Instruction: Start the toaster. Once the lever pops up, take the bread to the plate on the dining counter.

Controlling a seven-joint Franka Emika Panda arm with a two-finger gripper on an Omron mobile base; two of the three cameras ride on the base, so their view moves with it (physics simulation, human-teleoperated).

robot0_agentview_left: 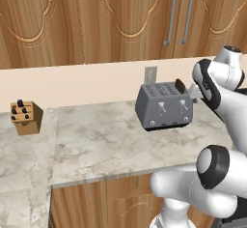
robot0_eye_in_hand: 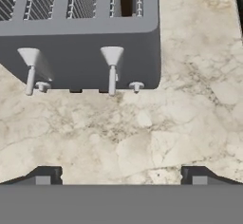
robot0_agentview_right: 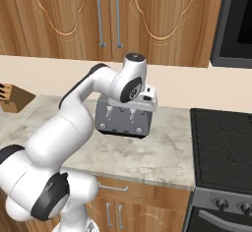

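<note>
Step in hand, by my reading: the approach to start the toaster (robot0_eye_in_hand: 80, 52); levers not yet pressed. The claw (robot0_eye_in_hand: 121, 175) hangs above the marbled worktop (robot0_eye_in_hand: 190, 114), just in front of the toaster's face, its two finger tips (robot0_eye_in_hand: 43, 176) spread wide with nothing between them. Ahead of the claw and below it stand the two pale levers; the right-hand lever (robot0_eye_in_hand: 112, 57) lies almost on the claw's midline, the other lever (robot0_eye_in_hand: 29, 58) off to its left. The bread (robot0_agentview_left: 180, 85), a dark slice, stands in the slot at the toaster's right end, ahead and slightly right of the claw, poking above the top. Next move likely calls for advancing to the right-hand lever, getting a finger over its wide head and pushing down along the slot. Room: bare stone under and to the right of the claw. The stove (robot0_agentview_right: 221, 147) bounds the worktop further right. Wall and cabinets (robot0_agentview_right: 108, 14) behind the toaster limit forward travel.
</note>
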